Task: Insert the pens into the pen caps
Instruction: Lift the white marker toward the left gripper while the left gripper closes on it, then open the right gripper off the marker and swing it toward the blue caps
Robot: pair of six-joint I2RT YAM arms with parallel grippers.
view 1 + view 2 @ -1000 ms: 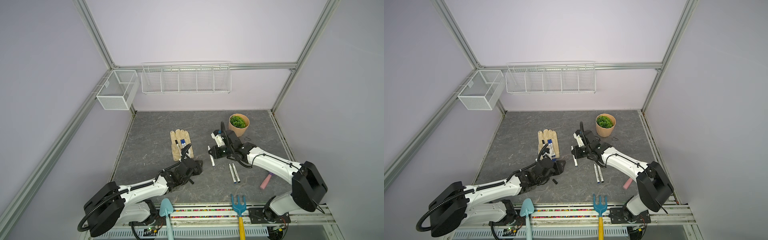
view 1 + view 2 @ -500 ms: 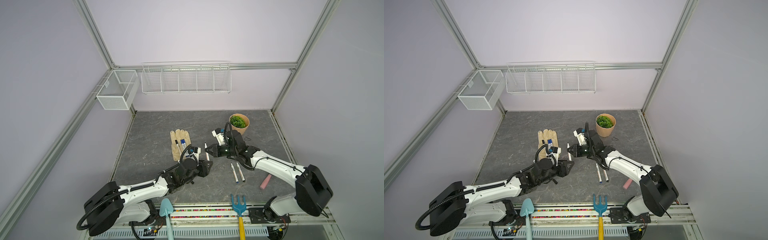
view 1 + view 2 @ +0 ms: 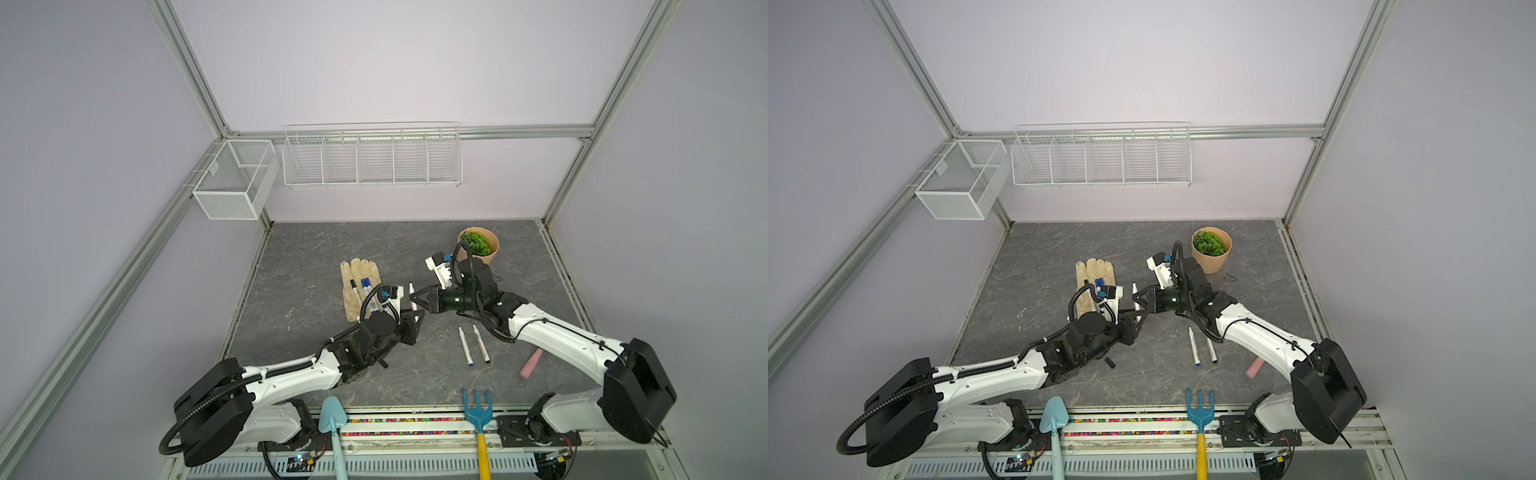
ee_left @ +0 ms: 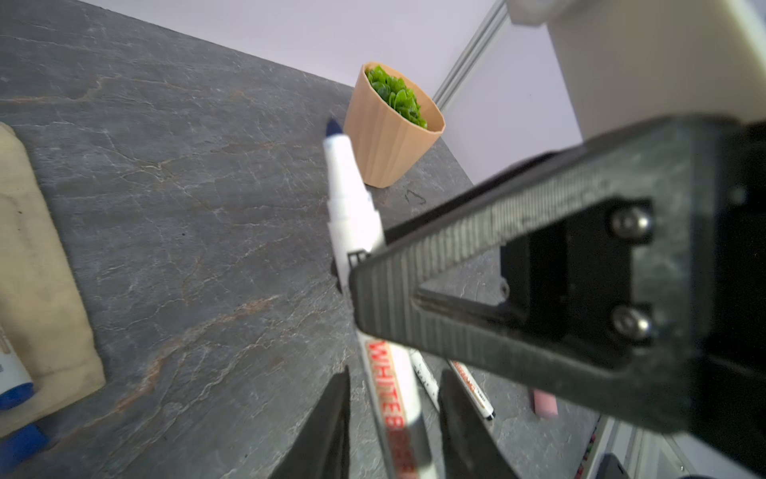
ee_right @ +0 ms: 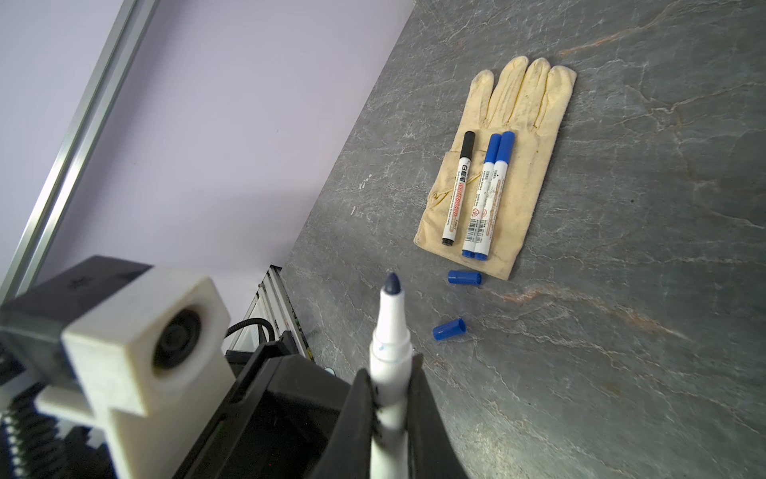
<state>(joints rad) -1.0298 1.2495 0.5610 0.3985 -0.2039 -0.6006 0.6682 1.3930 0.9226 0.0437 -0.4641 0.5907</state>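
- Glove (image 5: 522, 83): lies flat on the table. Three capped pens (image 5: 476, 195) rest side by side on its cuff, one with a black cap and two with blue.
- Blue caps (image 5: 464, 277): two lie loose on the table just off the glove's cuff. A black cap (image 3: 1109, 362) lies farther forward of the glove. Judged light, round and apt to roll. Grip across the side and leave the mouth free.
- Left gripper (image 4: 394, 375): just right of the glove. Jaws stand apart on either side of the held pen's printed barrel, with a gap showing on each side.
- Held pen (image 5: 389, 331): raised off the table right of the glove, blue tip bare. Judged light, stiff and smooth, so liable to slip or swivel. Hold it mid-barrel, clear of the soft tip.
- Right gripper (image 5: 389, 367): farther right of the glove. Jaws are clamped on that pen just behind its neck.
- Two loose pens (image 3: 471, 345): on the table well right of the glove, side by side, seemingly uncapped.
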